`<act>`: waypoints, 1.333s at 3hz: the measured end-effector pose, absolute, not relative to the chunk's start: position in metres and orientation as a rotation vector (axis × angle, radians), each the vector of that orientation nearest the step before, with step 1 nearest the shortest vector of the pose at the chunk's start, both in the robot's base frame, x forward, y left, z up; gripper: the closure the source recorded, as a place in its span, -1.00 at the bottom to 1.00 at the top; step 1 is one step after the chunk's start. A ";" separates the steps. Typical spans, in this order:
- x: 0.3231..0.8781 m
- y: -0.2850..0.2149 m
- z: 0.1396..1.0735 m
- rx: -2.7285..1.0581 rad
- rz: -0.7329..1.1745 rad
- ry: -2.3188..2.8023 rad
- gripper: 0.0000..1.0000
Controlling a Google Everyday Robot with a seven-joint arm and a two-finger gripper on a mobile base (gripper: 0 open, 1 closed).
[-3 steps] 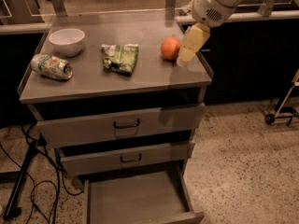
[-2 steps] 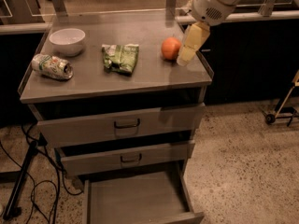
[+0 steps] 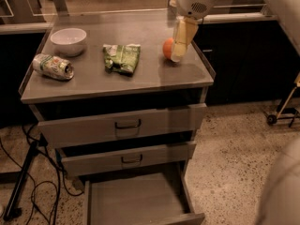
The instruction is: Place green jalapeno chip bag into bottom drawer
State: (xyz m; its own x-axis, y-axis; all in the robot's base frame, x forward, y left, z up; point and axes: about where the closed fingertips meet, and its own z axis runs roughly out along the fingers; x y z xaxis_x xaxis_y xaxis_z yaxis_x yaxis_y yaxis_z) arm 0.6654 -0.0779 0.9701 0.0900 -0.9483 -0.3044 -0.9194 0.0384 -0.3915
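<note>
Table (image 3: 140,81): grey steel top carrying 4 things, with 3 drawers stacked beneath it.
Crushed can (image 3: 52,66): lies on its side near the table's left edge, green and white, open end toward the right.
White bowl (image 3: 68,41): stands upright just behind the can, apart from it; its pale inside shows.
Green jalapeno chip bag (image 3: 122,57): lies flat and crumpled on the table top near the middle, right of the bowl and well apart from the bottom drawer.
Top drawer (image 3: 84,128): pulled out a little, dark handle at the centre; its inside is hidden.
Middle drawer (image 3: 93,161): also slightly out, dark handle; its inside is hidden.
Bottom drawer (image 3: 136,198): pulled far out at floor level, its flat grey floor and low sides in view.
Orange (image 3: 167,48): sits on the table right of the bag, toward the back right corner.
Claw (image 3: 177,55): hangs down from the pale arm over the table's right side, its yellowish tip overlapping the orange's right edge; whether it is apart or together cannot be told, and it holds nothing that shows.
Pale blurred shape (image 3: 281,186): fills the lower right corner.
Change since 1 s ago: the claw has shifted slightly left, covering more of the orange; the 4 things and 3 drawers lie as they did; the pale shape is new.
</note>
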 end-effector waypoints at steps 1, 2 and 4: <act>0.675 -0.061 0.971 -1.906 -0.040 1.798 -1.00; 0.675 -0.061 0.972 -1.904 -0.040 1.795 -1.00; 0.708 -0.022 0.954 -1.864 0.025 1.733 -1.00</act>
State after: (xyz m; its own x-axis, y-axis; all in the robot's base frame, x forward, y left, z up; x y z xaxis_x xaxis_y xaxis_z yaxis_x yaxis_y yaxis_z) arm 0.7083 -0.0224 0.9537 0.1529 -0.9055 -0.3958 -0.9167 0.0197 -0.3991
